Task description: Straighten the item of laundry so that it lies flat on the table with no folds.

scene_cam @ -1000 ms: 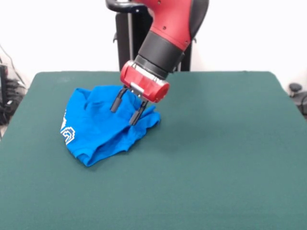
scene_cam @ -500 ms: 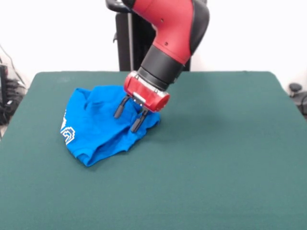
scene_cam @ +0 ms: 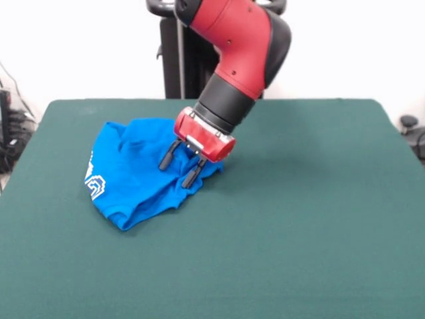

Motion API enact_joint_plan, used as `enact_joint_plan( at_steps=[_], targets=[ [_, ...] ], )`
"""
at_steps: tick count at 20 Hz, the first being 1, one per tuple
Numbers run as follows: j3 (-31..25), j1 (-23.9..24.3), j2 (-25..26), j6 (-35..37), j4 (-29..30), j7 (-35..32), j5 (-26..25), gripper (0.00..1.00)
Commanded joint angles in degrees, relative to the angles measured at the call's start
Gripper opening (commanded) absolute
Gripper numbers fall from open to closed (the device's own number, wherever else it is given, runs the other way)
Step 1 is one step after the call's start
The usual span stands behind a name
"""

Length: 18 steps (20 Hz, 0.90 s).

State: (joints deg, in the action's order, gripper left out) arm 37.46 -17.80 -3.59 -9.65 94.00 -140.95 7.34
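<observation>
The item of laundry point(scene_cam: 133, 176), a bright blue T-shirt, lies crumpled and folded over itself on the left part of the table point(scene_cam: 299, 212). A bit of white print shows at its left edge. My gripper point(scene_cam: 179, 171) is open, tilted down to the left, with its two black fingertips just above or touching the right part of the shirt. Nothing is held between the fingers.
The red and black arm point(scene_cam: 236, 60) slants down from the top middle. Dark cables and gear point(scene_cam: 13, 126) sit beyond the table's left edge, and a small dark object point(scene_cam: 412, 129) lies past the right edge.
The gripper has come down and slightly right, closer to the shirt's right part, staying open. The shirt has not visibly moved.
</observation>
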Motion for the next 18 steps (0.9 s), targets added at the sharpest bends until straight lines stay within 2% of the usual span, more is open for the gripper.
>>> enact_joint_plan(
  at_steps=[1, 8, 13, 18],
  targets=[
    [-1.03, -2.84, 5.45, -2.36, -1.77, -7.38, 5.89, 1.0],
    [-0.35, -3.25, 5.11, -2.79, -0.44, -6.69, 5.98, 1.0],
    [-1.25, -2.53, 1.69, -2.23, 1.57, -6.12, 3.38, 1.0],
    [-5.27, 0.37, -3.06, -3.22, 3.4, -5.63, -0.69, 1.0]
  ],
)
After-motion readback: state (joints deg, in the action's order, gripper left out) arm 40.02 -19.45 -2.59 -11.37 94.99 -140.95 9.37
